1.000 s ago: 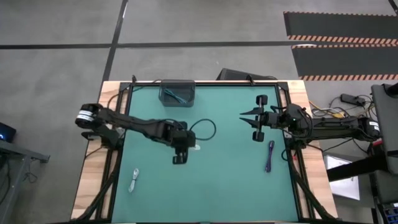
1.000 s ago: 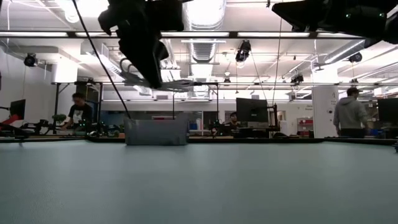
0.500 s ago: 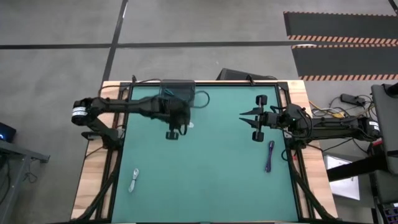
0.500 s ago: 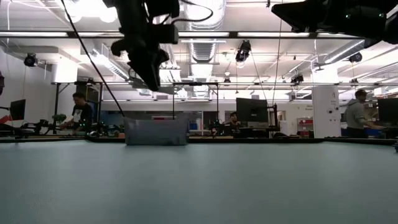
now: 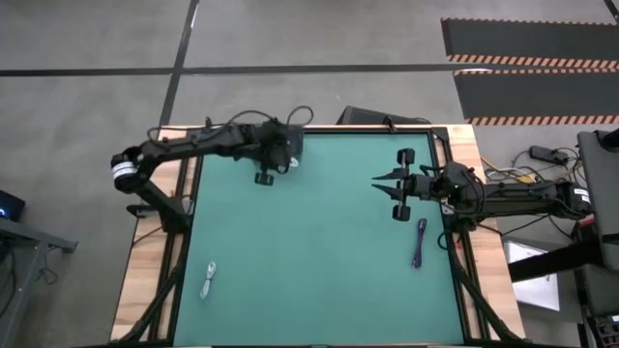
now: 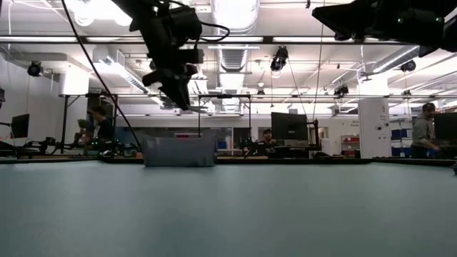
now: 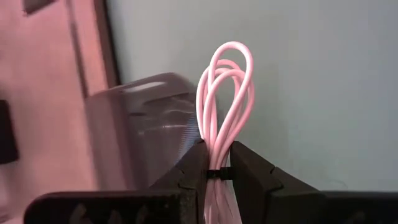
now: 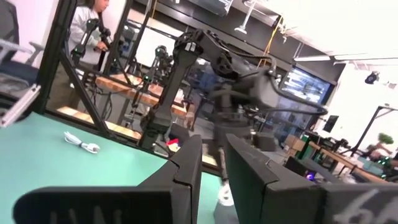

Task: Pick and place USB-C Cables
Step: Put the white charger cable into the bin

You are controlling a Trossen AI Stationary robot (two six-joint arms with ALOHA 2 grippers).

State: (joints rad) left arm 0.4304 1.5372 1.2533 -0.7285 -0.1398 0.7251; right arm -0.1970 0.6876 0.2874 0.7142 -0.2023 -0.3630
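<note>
My left gripper (image 7: 217, 163) pinches a looped pale cable bundle (image 7: 225, 93), the two fingers pressed against its tied lower end while the loops stand up between and above them. Just beyond the loops lies the clear grey bin (image 7: 140, 124), at the far edge of the green mat (image 5: 319, 251). In the high view my left gripper (image 5: 263, 176) sits at that far edge, at the bin's near side, with the arm reaching in from the left. In the low view it hangs above the bin (image 6: 178, 151).

My right gripper (image 8: 211, 165) waits raised over the right part of the mat, fingers drawn near together with a narrow gap and nothing between them; from above it (image 5: 382, 181) points toward the mat's middle.

A dark blue-purple cable (image 5: 420, 242) lies on the mat near the right edge, just nearer the front than my right gripper. A white cable (image 5: 208, 280) lies near the left front corner, well apart from both grippers.
</note>
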